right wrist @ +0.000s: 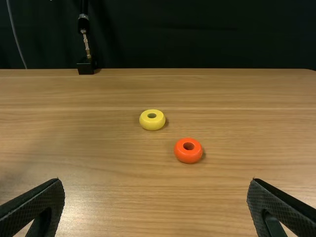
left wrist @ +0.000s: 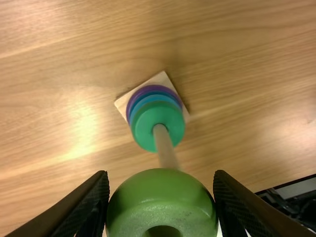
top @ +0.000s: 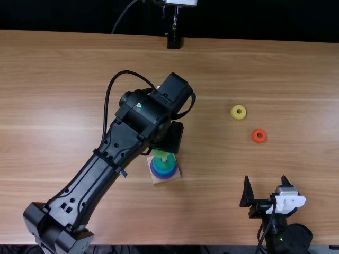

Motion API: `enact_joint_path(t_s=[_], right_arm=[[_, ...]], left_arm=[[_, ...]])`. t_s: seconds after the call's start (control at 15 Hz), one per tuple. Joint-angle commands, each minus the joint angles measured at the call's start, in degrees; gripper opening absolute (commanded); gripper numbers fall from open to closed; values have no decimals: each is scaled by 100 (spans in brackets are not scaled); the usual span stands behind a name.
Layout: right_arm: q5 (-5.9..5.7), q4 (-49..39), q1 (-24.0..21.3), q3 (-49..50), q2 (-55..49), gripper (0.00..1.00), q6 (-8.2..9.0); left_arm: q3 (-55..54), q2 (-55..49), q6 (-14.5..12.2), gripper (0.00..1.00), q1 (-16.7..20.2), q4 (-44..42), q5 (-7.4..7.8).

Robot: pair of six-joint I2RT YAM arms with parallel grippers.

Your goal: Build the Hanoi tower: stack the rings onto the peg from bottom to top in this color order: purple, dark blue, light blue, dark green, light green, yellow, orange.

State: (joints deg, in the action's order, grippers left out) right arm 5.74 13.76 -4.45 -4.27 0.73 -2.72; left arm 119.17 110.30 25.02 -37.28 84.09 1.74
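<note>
The left gripper [top: 168, 138] is over the peg's wooden base [top: 160, 179]. In the left wrist view the left gripper [left wrist: 162, 195] is shut on the light green ring [left wrist: 160, 200], held at the upper end of the peg [left wrist: 165, 145]; whether the peg enters its hole cannot be told. Lower on the peg lie the dark green ring [left wrist: 145, 129], blue rings [left wrist: 147, 99] and, at the bottom, the purple ring [left wrist: 136, 100]. The right gripper [top: 265, 181] stands open at the near right, also in its wrist view [right wrist: 156, 183]. Ahead lie the yellow ring [right wrist: 152, 120] and orange ring [right wrist: 188, 150].
The left arm's links stretch from the near left to the middle of the wooden table [top: 212, 211]. A small black stand [top: 174, 41] is at the table's far edge, with a cable beside it.
</note>
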Motion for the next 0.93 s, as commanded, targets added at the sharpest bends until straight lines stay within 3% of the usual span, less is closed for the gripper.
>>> enact_joint_path(t_s=[0.0, 0.87], right_arm=[[49, 476, -56, 339, -73, 100, -13], [49, 476, -56, 339, -73, 100, -13]], left_arm=[[132, 132, 188, 0, -104, -4, -5], [97, 369, 177, 0, -148, -25, -16]])
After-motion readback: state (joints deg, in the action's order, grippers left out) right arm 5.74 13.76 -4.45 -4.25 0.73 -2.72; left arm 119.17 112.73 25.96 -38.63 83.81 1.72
